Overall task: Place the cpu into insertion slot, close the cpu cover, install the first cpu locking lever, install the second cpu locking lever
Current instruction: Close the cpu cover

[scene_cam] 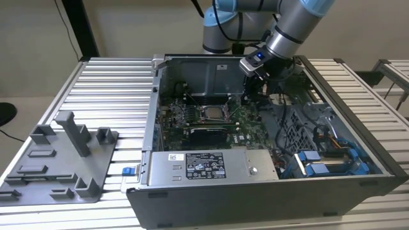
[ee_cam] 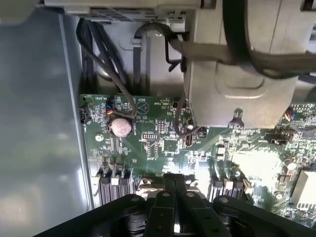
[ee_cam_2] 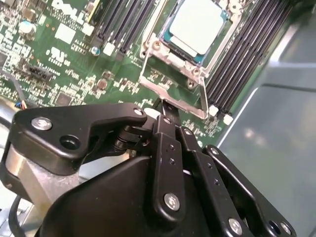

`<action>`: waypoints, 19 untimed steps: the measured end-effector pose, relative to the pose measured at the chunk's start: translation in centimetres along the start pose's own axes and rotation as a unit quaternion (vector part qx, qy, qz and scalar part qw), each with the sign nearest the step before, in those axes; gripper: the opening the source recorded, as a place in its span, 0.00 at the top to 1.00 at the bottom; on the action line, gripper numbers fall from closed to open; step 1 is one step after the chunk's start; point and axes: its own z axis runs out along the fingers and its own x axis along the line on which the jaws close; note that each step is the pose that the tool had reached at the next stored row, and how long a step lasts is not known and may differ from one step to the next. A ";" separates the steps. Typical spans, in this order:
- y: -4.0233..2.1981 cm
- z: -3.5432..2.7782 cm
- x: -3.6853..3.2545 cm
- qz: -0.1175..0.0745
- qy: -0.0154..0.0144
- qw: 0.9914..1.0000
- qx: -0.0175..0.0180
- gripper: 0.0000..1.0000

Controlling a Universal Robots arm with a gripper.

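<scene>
**Status of components**

- The cpu (ee_cam_2: 197, 22) is seated in the insertion slot (ee_cam_2: 170, 55) with its silver face up. In the exterior view it is seen near the middle of the green circuit board (scene_cam: 172, 120), inside the open computer case (scene_cam: 255, 201).
- The cpu cover (ee_cam_2: 183, 103) is not closed. In the second wrist view it is raised off the slot, and bare board is seen through its window.
- 2 banks of black memory slots (ee_cam_2: 247, 49) are arranged on either side of the insertion slot.

**Status of the gripper**

- The arm (scene_cam: 288, 28) is lowered into the case, toward the exterior view's right of the slot.
- The 2 fingers (ee_cam: 168, 192) of the gripper (ee_cam_2: 162, 106) are brought together with no visible gap.
- The tips are located at the free edge of the raised cover. Whether that edge is pinched between them or merely touched cannot be determined.

**Surroundings**

- A coin cell (ee_cam: 121, 126) and a bundle of dark cables (ee_cam: 98, 44) are seen in the first wrist view.
- The case is set on a ribbed metal table (scene_cam: 108, 86). A grey fixture tray (scene_cam: 57, 163) is placed well apart from it, on the exterior view's left.
</scene>
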 end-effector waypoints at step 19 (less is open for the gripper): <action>-3.77 1.21 -0.01 0.000 0.000 1.000 0.000 1.00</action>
